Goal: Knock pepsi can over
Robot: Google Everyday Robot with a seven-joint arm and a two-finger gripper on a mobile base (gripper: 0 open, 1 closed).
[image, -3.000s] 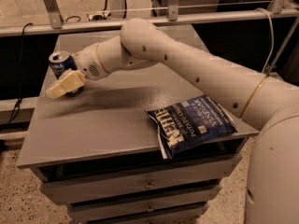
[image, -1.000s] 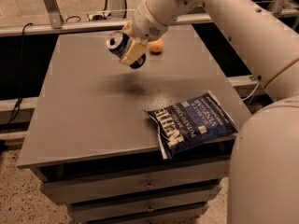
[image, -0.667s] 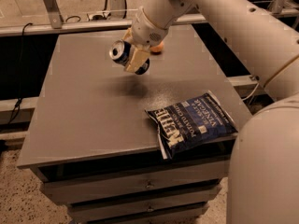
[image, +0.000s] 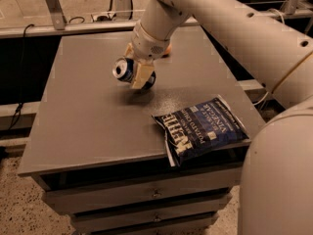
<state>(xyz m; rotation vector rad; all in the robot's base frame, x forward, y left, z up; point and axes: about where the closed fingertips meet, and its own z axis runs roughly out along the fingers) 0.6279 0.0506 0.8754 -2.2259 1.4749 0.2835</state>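
Note:
The pepsi can (image: pixel 128 71), a small blue can with a silver top, is tipped on its side with its top facing left, just above the grey tabletop (image: pixel 78 116) near the middle. My gripper (image: pixel 138 72) is opening on the can, its cream fingers (image: pixel 139 77) around the can's body. The white arm reaches in from the upper right.
A blue Kettle chip bag (image: pixel 200 129) lies flat at the table's front right corner. A small orange object (image: pixel 167 49) shows behind the wrist. The table has drawers below its front edge. A rail and cables run behind the table.
The gripper has carried the can from the table's far left toward the middle, and the can has turned from upright to lying sideways in the fingers.

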